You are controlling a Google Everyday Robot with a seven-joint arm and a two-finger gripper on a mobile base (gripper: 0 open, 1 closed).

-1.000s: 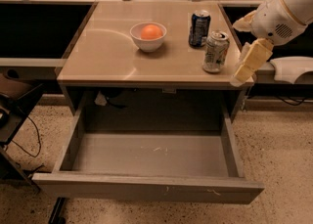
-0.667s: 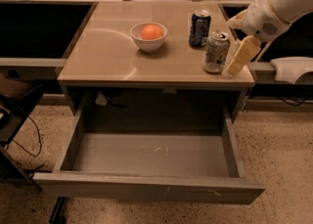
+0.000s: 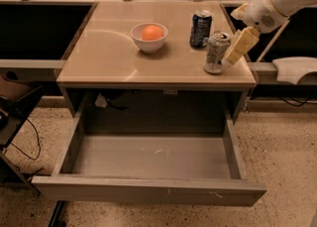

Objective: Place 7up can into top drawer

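Observation:
The 7up can [image 3: 216,52], pale silver with a dented side, stands upright near the right front corner of the tan tabletop [image 3: 114,57]. My gripper [image 3: 237,47] comes in from the upper right on the white arm. It sits right beside the can's right side, at can height, touching or almost touching it. The top drawer [image 3: 148,189] is pulled fully out below the tabletop, and its scuffed grey floor [image 3: 153,155] is bare.
A dark blue can [image 3: 200,28] stands just behind and left of the 7up can. A white bowl holding an orange fruit [image 3: 149,36] sits mid-table. A white object [image 3: 296,69] lies on the right ledge. Cables hang at the left.
My gripper has moved left, from about a hand's width right of the 7up can to right against its side. The can and drawer have not moved.

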